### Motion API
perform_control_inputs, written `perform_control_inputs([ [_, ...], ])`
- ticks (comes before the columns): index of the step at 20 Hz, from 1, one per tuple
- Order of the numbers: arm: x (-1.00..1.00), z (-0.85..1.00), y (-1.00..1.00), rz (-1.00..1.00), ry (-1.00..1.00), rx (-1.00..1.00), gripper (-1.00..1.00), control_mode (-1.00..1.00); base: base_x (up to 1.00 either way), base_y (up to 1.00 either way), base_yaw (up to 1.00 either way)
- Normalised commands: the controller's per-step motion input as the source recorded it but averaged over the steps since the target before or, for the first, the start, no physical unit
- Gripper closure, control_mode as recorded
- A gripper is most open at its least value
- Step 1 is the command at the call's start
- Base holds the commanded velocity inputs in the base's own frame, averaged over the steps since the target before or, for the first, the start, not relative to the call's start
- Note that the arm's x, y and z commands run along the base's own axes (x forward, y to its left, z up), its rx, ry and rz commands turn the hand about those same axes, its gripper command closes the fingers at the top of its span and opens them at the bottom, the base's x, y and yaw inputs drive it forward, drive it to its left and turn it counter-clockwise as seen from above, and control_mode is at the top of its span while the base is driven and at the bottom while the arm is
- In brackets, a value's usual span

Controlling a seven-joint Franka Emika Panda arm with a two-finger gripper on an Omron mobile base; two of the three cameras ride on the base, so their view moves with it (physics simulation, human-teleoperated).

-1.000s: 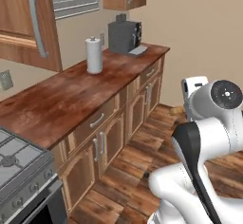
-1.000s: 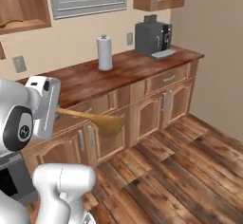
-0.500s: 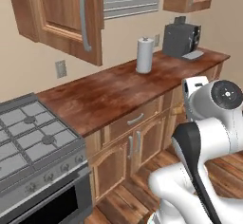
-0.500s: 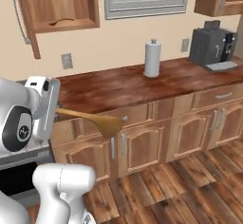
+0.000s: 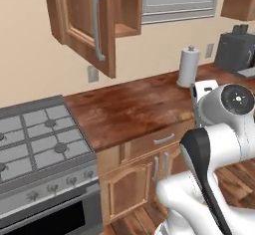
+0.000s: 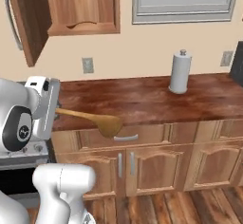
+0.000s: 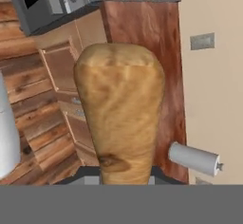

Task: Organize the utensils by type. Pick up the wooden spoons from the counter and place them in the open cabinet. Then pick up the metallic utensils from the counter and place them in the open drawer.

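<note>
The wooden spoon (image 6: 92, 118) is off the bench (image 6: 142, 102) and carried in the claw (image 6: 56, 111), which pinches the handle end. In the right base view it sticks out level from the hand toward the right, its round bowl hanging in front of the drawer fronts just below the bench edge. In the hand view the spoon (image 7: 121, 118) is foreshortened, a broad tan shape rising from between the finger tips.

The step in hand looks like the carry: the spoon is lifted and has yet to reach the cabinet (image 6: 80, 9). The cabinet hangs on the wall above the left part of the bench, its door (image 5: 87, 25) swung open with the long grey bar handle (image 5: 98, 27) on it, and a plain wood shelf inside. It sits well above the spoon's present height.

The next move calls, in my judgement, for raising the hand to shelf level and steering the bowl in past the open door without clipping it, then letting go with the spoon lying on the shelf.

The spoon is light tan wood with a darker knot near the handle, a long straight handle and a rounded bowl. A paper towel roll (image 6: 180, 71) stands on the bench to the right, well apart from the spoon.
</note>
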Motion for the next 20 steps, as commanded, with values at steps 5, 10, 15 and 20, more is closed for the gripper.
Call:
perform_control_inputs([
  [5,0.0,0.0,0.0,0.0,0.0,0.0,1.0,1.0,0.64,-0.56,0.36],
  [10,0.0,0.0,0.0,0.0,0.0,0.0,1.0,1.0,0.57,-0.37,0.23],
  [15,0.0,0.0,0.0,0.0,0.0,0.0,1.0,1.0,0.56,-0.11,0.11],
  [20,0.0,0.0,0.0,0.0,0.0,0.0,1.0,1.0,0.51,-0.01,0.14],
])
